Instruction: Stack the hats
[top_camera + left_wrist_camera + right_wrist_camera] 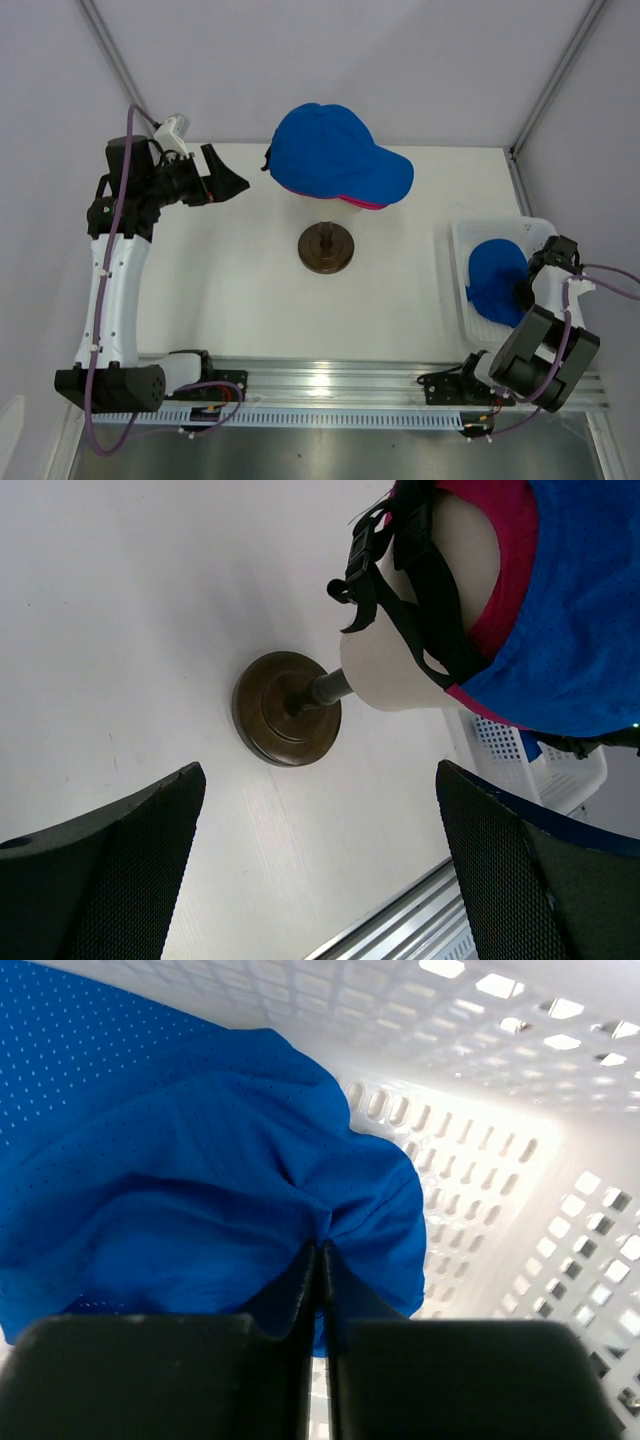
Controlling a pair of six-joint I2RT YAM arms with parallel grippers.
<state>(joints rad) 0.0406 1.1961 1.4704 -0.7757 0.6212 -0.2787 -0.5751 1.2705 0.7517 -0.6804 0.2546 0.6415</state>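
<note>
A royal blue hat (335, 153) sits on top of a magenta-pink hat (366, 203) on the cream mannequin head; both also show in the left wrist view, blue (585, 610) over pink (505, 570). A second blue hat (495, 280) lies in the white basket (460, 250) at the right. My right gripper (530, 278) is down in the basket, shut on a pinched fold of this blue hat (200, 1190). My left gripper (228, 180) is open and empty, raised to the left of the head.
The mannequin head (400, 670) stands on a dark round stand (327, 247) at the table's middle. The basket wall (500, 1080) rises close around my right gripper. A metal rail (340, 380) runs along the near edge.
</note>
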